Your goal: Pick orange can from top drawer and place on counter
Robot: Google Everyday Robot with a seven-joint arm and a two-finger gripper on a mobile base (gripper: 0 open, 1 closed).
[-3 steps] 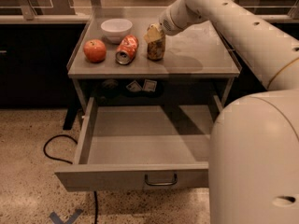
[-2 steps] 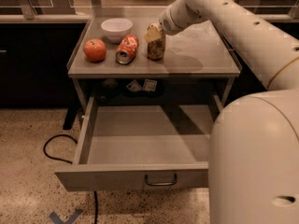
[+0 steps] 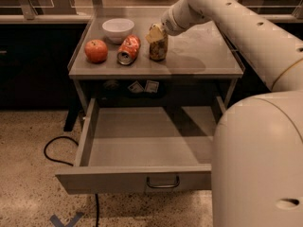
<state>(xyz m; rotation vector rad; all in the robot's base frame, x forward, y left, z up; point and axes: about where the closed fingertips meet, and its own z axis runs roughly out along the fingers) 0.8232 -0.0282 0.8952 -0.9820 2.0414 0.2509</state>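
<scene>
A: Where is the orange can (image 3: 158, 50)?

B: Upright on the tabletop (image 3: 199, 56), near the middle, just right of a red-orange dented can (image 3: 128, 50) lying on its side; the top drawer (image 3: 142, 136) below stands pulled out, and no can shows on its floor.

A: And the end effector (image 3: 155, 33)?

B: Right at the can's top, reaching in from the right on the pale arm (image 3: 246, 27); whether it grips the can or has let go, I cannot tell.

A: So the placing looks nearly done; what could spoil it?

B: I'd judge the withdrawal the weak point. If the end effector lifts away before it is fully open, or drags sideways, it could tip the can; a tall narrow can topples easily. Falling left, it would strike the dented can and might roll toward the red fruit (image 3: 96, 50) or the white bowl (image 3: 118, 29); falling forward, it could go over the front edge into the open drawer, undoing the work.

A: The remedy?

B: Open fully; rise straight up before swinging away.
</scene>
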